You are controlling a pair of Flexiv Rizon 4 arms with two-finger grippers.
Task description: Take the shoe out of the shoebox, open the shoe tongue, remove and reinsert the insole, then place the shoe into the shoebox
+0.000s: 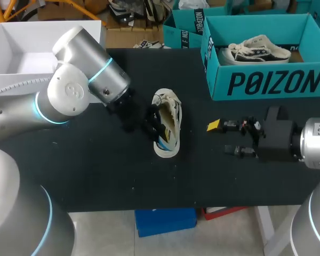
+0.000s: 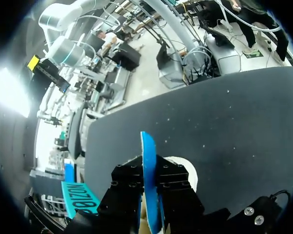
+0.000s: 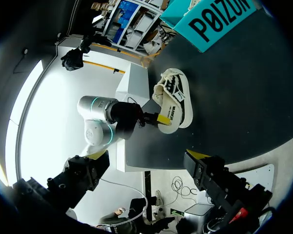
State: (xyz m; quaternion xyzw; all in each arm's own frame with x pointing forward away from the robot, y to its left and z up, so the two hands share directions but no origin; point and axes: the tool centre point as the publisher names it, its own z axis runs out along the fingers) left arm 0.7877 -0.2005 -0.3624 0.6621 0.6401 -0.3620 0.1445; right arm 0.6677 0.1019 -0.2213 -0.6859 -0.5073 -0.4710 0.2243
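A cream shoe (image 1: pixel 170 114) lies on the black table (image 1: pixel 96 165), heel toward the front. My left gripper (image 1: pixel 153 127) sits at the shoe's opening, shut on the blue insole (image 2: pixel 147 175), which stands edge-on between its black fingers (image 2: pixel 127 187) above the shoe (image 2: pixel 188 170). In the right wrist view the shoe (image 3: pixel 175 97) lies ahead with the left gripper (image 3: pixel 158 119) at its heel end. To the right of the shoe my right gripper (image 1: pixel 225 138) hangs open and holds nothing; its fingers (image 3: pixel 90 168) stand wide apart. The teal shoebox (image 1: pixel 272 82) stands at the back right.
A second shoe (image 1: pixel 258 49) lies inside the teal shoebox. A white open box (image 1: pixel 21 53) stands at the back left. Another teal box (image 1: pixel 184 29) is behind the shoebox. Bare table stretches in front of the shoe up to the front edge.
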